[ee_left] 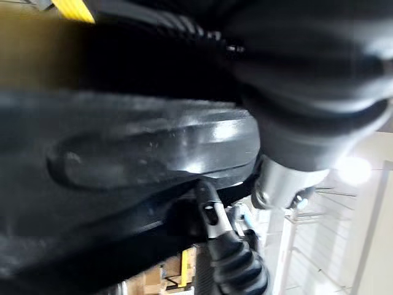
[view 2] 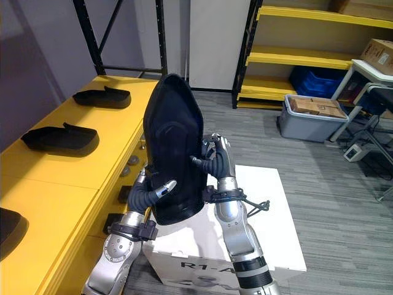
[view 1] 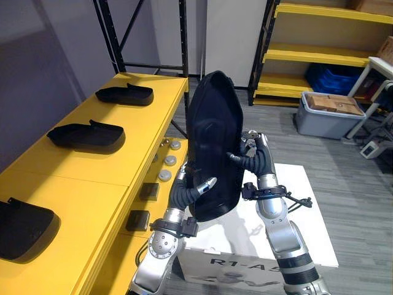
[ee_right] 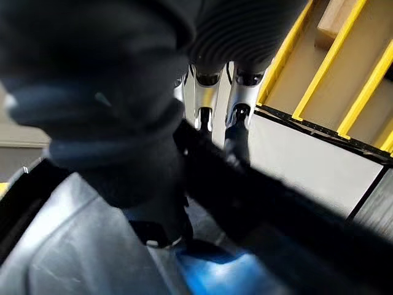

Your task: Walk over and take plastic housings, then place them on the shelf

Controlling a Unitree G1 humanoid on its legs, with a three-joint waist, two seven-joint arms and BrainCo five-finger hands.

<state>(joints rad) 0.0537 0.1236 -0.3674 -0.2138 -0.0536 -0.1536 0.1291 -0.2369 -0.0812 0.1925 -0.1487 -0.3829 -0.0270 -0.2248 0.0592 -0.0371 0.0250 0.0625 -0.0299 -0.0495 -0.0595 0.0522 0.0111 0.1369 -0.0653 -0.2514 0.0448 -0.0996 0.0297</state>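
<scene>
Plastic housing [view 1: 212, 135], black and shell-shaped, stands upright in the air between my two hands, above a white box [view 1: 307, 203] and just beside the yellow shelf [view 1: 144, 126]. My left hand [view 1: 198, 187] grips its lower edge with thumb and fingers curled over it, and my right hand [view 1: 249, 153] clasps the opposite edge the same way. To do this step well, I judge I should turn left, tip the shell flat and lower it onto a bare yellow stretch among the three housings [view 1: 86, 135] lying there, letting go only once it rests.
</scene>
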